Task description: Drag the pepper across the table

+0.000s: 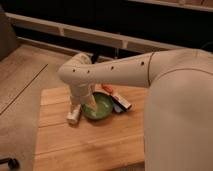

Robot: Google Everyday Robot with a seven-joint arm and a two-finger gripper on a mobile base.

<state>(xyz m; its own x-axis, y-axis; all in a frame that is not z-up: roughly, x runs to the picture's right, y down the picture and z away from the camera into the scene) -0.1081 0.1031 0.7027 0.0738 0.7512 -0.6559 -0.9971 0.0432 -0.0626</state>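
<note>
Orange-red pepper (106, 89) lies behind the green bowl (101, 116) on the table (90, 145), while the gripper (74, 116), open or closed I cannot tell, hangs left of the bowl, so reaching the pepper likely comes next.

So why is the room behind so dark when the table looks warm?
Camera view: light seems to fall mainly on the table and the white arm, leaving the background nearly black; the arm hangs over the pepper, behind the green bowl; the jaws hang well above the table by the bowl's left rim as pictured.
</note>
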